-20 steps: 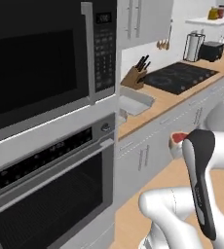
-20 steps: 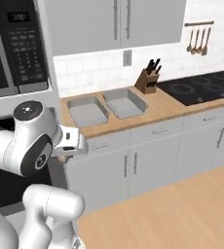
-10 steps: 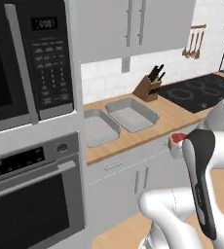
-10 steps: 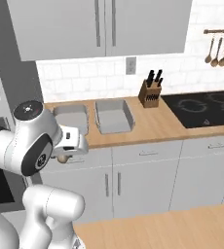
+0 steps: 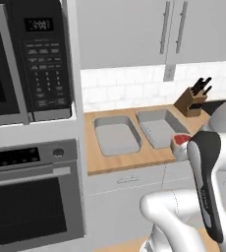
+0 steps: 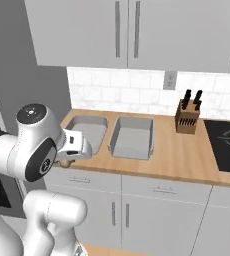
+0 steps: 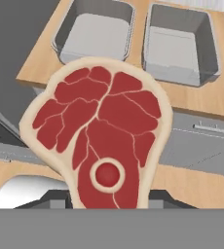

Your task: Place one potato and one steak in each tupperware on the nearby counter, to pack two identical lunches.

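Observation:
My gripper (image 5: 182,146) is shut on a raw red steak (image 7: 102,131) with a pale fat rim, and the fingertips show on both sides of the meat in the hand view. I hold it in front of the wood-grain counter (image 7: 209,99), short of its front edge. Two light-grey tupperware trays stand side by side on the counter, the left one (image 7: 94,36) and the right one (image 7: 179,41), and nothing lies in either. The base views show the same left tray (image 5: 117,135) (image 6: 89,131) and right tray (image 5: 159,128) (image 6: 132,136). The steak's edge (image 6: 64,161) peeks out under the hand.
A knife block (image 6: 188,117) stands on the counter to the right of the trays, and a black stovetop (image 6: 227,145) lies beyond it. A microwave (image 5: 36,59) over a wall oven (image 5: 31,197) borders the counter on the left. White cabinets hang above.
The base has driven and turned, so the views now face the counter with both trays more squarely. The steak stays held in the gripper.

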Available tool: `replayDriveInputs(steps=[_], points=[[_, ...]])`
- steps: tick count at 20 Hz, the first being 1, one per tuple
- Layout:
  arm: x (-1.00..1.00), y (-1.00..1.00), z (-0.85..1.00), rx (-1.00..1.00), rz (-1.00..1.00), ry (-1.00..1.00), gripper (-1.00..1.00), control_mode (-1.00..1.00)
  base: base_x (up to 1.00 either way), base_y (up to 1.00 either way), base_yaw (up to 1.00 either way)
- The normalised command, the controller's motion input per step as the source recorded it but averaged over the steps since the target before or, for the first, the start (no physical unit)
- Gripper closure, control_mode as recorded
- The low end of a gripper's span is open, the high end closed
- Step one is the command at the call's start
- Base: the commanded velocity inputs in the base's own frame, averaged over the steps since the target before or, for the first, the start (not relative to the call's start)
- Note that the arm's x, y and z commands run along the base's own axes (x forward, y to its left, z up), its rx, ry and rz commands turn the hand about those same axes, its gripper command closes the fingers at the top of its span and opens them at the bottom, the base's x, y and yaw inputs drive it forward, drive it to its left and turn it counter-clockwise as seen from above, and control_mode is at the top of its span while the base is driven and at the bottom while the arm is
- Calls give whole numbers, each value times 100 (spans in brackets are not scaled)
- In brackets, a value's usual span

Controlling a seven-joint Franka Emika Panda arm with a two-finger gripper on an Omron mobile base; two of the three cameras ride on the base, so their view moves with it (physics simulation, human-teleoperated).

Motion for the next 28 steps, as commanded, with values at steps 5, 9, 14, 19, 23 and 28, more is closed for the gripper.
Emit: replayDriveInputs(steps=[5, 9, 14, 19, 23, 28], points=[[0, 0, 0, 0, 0, 0, 100, 100, 76, 0, 24], [0, 0, 0, 0, 0, 0, 100, 100, 31, 0, 7], [0, 0, 0, 0, 0, 0, 100, 100, 21, 0, 3], [22, 7, 0, 0, 0, 0, 100, -100, 0, 0, 0], [100, 72, -9, 0, 0, 0, 100, -100, 0, 0, 0], [100, 70, -32, 0, 0, 3, 100, -100, 0, 0, 0]])
